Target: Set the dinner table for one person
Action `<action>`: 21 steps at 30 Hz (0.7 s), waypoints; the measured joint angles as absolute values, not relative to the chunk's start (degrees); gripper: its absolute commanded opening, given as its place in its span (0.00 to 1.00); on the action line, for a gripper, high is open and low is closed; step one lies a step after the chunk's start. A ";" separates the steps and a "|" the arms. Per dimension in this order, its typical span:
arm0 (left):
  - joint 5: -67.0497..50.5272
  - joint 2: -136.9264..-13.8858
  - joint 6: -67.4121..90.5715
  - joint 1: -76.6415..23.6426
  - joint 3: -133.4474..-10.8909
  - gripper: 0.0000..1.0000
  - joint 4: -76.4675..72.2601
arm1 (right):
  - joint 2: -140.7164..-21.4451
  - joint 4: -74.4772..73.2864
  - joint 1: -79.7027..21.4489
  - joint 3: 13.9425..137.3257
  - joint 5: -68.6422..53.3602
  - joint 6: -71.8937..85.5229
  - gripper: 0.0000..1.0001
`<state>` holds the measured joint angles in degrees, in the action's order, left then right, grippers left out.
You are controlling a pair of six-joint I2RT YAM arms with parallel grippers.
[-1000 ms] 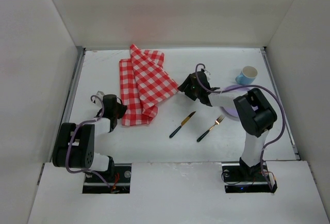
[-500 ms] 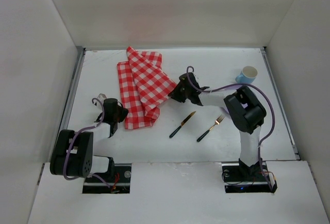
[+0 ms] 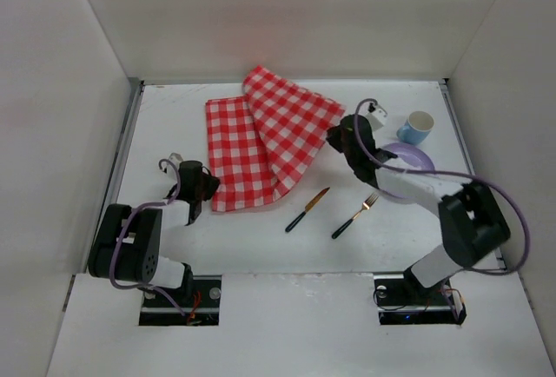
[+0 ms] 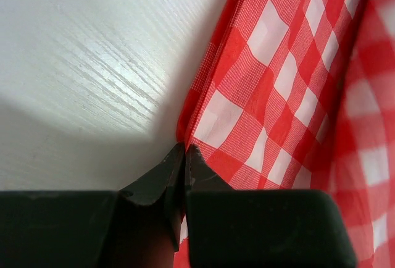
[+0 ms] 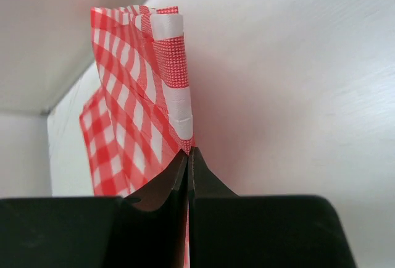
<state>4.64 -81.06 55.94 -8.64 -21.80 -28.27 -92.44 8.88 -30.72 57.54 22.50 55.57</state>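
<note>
A red-and-white checked cloth [image 3: 269, 138] lies partly unfolded on the white dinner table [image 3: 261, 229], its right flap lifted and stretched to the right. My left gripper [image 3: 205, 188] is shut on the cloth's near left corner [image 4: 259, 89], low on the table. The right gripper [image 3: 337, 139] is shut on the cloth's right corner [image 5: 176, 95] and holds it above the table. A black-handled knife [image 3: 307, 209] and a fork [image 3: 354, 215] lie in front of the cloth.
A purple plate [image 3: 415, 162] lies at the right, partly under my right arm. A blue cup [image 3: 418, 126] stands behind it. White walls close in the table on three sides.
The right gripper has shut on the cloth's right corner and pulled it up and to the right, opening the fold out. The left gripper has kept its hold on the near left corner.
</note>
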 measured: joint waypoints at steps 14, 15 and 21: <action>5.80 -77.87 55.57 -7.01 -21.78 0.00 -24.84 | -89.69 0.27 -31.73 41.60 34.89 56.80 0.07; 6.26 -76.73 55.37 -6.63 -21.78 0.00 -23.94 | -89.65 0.14 -32.12 41.41 34.87 56.99 0.07; 7.75 -71.40 53.98 -4.86 -21.78 0.00 -20.62 | -84.88 -1.54 -33.47 38.35 34.15 57.93 0.08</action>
<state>7.75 -71.40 53.98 -4.86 -21.78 -20.62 -84.88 -1.54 -33.47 38.35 34.15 57.93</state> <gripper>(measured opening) 0.007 0.075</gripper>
